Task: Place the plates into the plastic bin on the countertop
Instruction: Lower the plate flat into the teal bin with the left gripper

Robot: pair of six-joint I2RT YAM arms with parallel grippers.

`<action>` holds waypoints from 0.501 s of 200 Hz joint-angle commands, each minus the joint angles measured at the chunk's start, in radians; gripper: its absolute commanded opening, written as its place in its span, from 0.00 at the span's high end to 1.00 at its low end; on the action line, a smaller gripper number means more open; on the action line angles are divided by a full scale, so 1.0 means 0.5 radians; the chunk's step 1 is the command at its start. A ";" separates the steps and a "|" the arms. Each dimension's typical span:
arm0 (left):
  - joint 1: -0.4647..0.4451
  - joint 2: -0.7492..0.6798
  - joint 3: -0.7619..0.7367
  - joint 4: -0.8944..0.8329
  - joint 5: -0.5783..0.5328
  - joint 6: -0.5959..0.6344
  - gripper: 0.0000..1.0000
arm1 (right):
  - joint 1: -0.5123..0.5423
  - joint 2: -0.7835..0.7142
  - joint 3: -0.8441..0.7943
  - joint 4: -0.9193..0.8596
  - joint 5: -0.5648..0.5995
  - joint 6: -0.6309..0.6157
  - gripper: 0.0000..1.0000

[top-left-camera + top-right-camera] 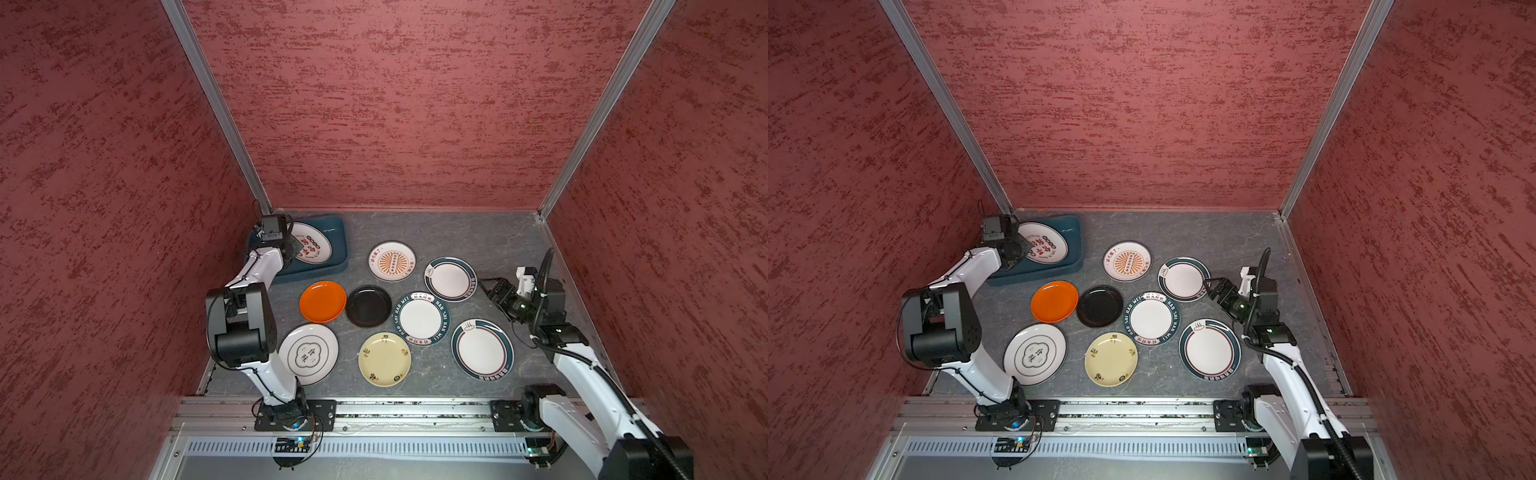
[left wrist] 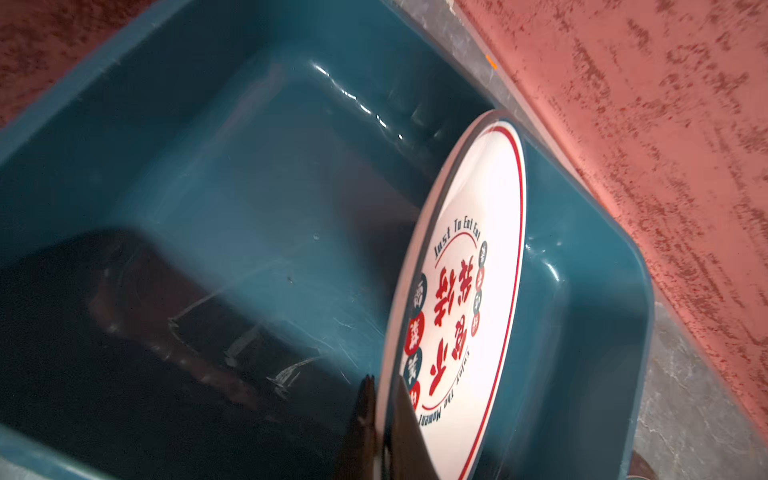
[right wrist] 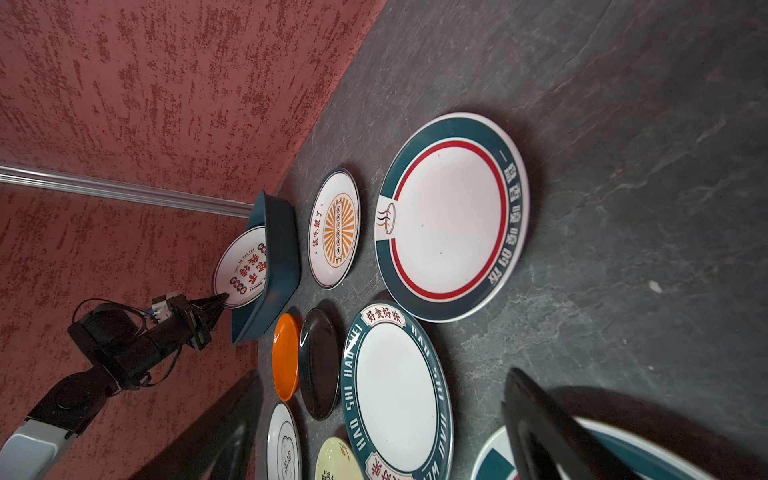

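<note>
Left gripper (image 2: 380, 401) clamps shut on the rim of the red-lettered plate (image 1: 312, 246), holding it tilted inside the plastic bin (image 1: 337, 232), which sits in the far left corner of the countertop (image 1: 465, 232). The right gripper (image 1: 485, 286) hangs with its jaws spread wide and empty near the right edge, just beside the small teal-rimmed plate (image 1: 450, 278).

Eight plates lie flat on the counter outside the bin: the sunburst plate (image 1: 392, 261), the lettered-rim plate (image 1: 421, 318), the large teal-rimmed plate (image 1: 482, 349), the orange plate (image 1: 322, 301), the black plate (image 1: 368, 306), the cream-yellow plate (image 1: 384, 358) and the white clover-motif plate (image 1: 308, 354), plus the small teal-rimmed one.

The risk, as it looks from here, is a release at this tilt. The plate could clatter down or come to lean on the bin wall, taking room that later plates will need; a low, light tub might also shift under a bump. The counter plates lie close together, so a claw trying to get under one thin rim may skid it into a neighbour.

Whether the plate's lower edge touches the bin floor cannot be told. In both top views the left arm covers the bin's near left corner; a dark blur on the bin floor in the left wrist view is unreadable; the right wrist view cuts off the nearest plates.
</note>
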 commanded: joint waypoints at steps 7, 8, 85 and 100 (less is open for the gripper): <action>0.020 0.027 0.086 0.021 0.051 0.037 0.89 | 0.010 -0.046 -0.010 -0.059 0.074 -0.032 0.09; 0.020 0.028 0.089 0.021 0.051 0.038 0.89 | 0.011 -0.048 -0.010 -0.060 0.074 -0.031 0.09; 0.020 0.093 0.204 -0.023 0.119 0.081 0.45 | 0.012 -0.054 -0.031 -0.066 0.089 -0.008 0.09; 0.020 0.097 0.222 -0.041 0.134 0.084 0.31 | 0.011 -0.055 -0.037 -0.071 0.085 -0.003 0.09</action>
